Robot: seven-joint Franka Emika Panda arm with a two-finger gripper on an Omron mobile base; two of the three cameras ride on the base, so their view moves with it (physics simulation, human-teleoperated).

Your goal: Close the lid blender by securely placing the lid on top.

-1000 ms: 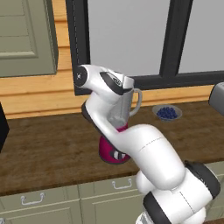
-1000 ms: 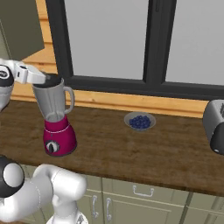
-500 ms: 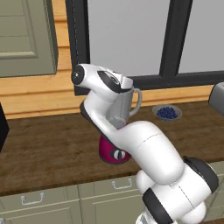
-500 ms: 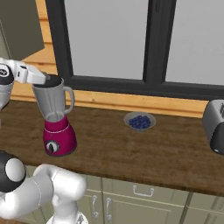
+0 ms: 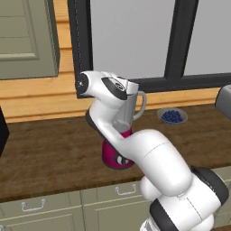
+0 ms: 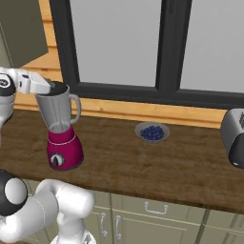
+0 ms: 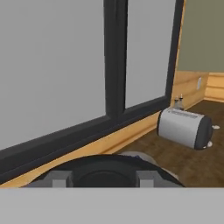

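Arm: the white arm with dark joints rises from the lower edge of both base views and curls up so its hand lies level at the mouth of the jar.
Gripper: the gripper (image 6: 53,87) sits at the jar's rim in the right base view; in the hand view two grey finger tips (image 7: 56,179) stand either side of a dark round shape.
Jaws: they appear clenched on the lid, one tip on each side of it.
Lid: the small round black disc lid (image 7: 105,171) lies between the tips in the hand view; in the right base view it shows as a dark cap (image 6: 58,87) right at the top of the jar. Whether it is fully seated on the rim I cannot tell.
Blender: the tall clear grey-tinted jar with side handle on a rounded magenta base with a dial (image 6: 62,128) stands upright on the brown wooden surface (image 6: 181,167), towards its left end; in the left base view the arm covers much of it (image 5: 131,108).
Bowl: a shallow grey bowl of blueberries (image 6: 152,131) rests on the surface well to the right of the blender, near the wooden wall strip under the dark-framed window (image 6: 167,47).
Toaster: a silver toaster (image 7: 183,128) stands at the far right end of the surface, well apart from the bowl.
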